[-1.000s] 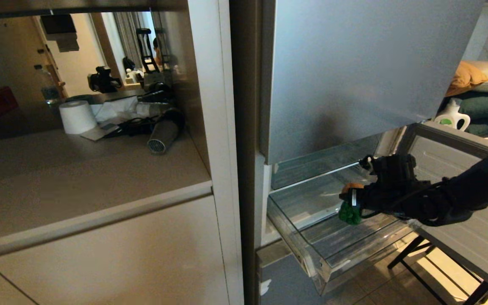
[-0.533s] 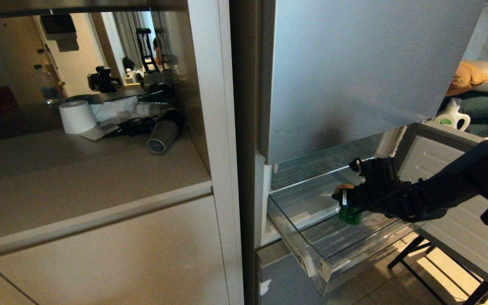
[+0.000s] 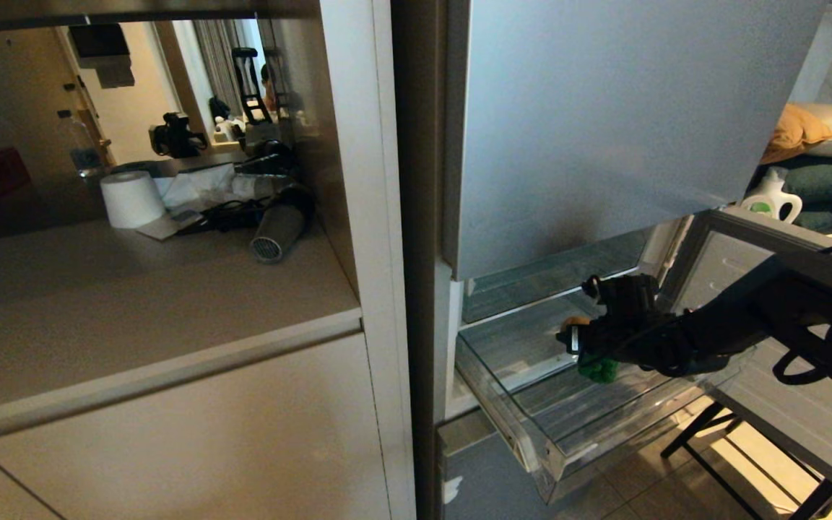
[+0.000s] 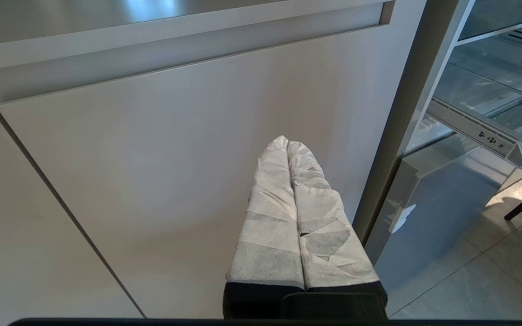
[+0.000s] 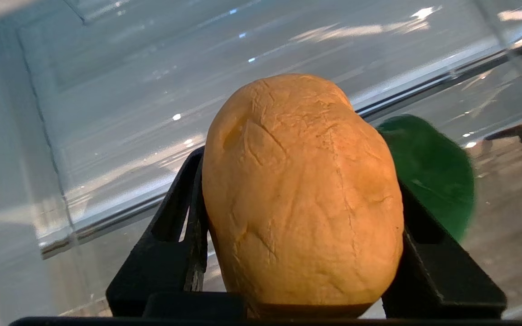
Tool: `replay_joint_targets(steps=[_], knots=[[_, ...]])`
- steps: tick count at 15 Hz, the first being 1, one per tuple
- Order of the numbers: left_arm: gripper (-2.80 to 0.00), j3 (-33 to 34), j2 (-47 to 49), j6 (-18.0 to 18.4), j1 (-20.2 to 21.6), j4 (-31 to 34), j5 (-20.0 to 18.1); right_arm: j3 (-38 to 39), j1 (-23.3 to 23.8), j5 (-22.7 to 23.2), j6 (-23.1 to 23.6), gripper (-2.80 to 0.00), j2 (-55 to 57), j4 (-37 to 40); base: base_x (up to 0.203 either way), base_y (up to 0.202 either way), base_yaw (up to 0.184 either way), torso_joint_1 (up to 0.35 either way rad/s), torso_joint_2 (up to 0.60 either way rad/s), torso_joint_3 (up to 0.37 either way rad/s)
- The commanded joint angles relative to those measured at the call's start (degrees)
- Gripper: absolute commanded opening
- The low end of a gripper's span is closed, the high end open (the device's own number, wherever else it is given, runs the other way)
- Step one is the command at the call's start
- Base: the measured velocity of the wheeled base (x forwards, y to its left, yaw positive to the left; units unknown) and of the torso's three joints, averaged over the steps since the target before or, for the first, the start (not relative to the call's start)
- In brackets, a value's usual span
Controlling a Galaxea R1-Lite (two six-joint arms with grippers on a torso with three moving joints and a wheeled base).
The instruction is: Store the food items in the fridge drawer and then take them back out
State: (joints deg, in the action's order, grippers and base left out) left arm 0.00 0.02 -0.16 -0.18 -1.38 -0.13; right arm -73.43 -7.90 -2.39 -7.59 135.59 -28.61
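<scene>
potato (image 5: 304, 194), one, tan and cracked, sits pinched between the two black fingers of the right gripper (image 3: 581, 339), held over the open fridge drawer (image 3: 531, 440), likely so it can be set down inside. bell pepper (image 3: 599, 370), one, dark green, is just below and beside the gripper; whether it rests on the drawer's ridged floor i cannot tell. left gripper (image 4: 288, 147), wrapped fingers pressed together, hangs idle by the beige cabinet door (image 4: 152, 158), well apart. food items counted: two. drawers open: one.
</scene>
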Motion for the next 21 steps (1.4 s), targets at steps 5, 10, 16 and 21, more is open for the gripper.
replay_joint_targets(steps=[5,10,16,21], knots=[[-2.8,0.62,-0.02,-0.02,0.01,-0.03,0.05,-2.56,-0.39,0.02,1.53,-2.8,2.89,-0.08,0.0,0.0,0.0,0.0,0.0,0.0],[-2.8,0.62,-0.02,-0.02,0.01,-0.03,0.04,-3.04,-0.89,-0.06,1.62,0.0,2.93,-0.04,0.0,0.0,0.0,0.0,0.0,0.0],[-2.8,0.62,-0.02,-0.02,0.01,-0.03,0.05,-2.62,-1.59,-0.21,1.35,0.0,2.28,-0.04,0.0,0.0,0.0,0.0,0.0,0.0],[-2.8,0.62,-0.02,-0.02,0.01,-0.03,0.05,1.76,-1.67,-0.14,0.86,0.0,-6.67,0.82,0.0,0.0,0.0,0.0,0.0,0.0]])
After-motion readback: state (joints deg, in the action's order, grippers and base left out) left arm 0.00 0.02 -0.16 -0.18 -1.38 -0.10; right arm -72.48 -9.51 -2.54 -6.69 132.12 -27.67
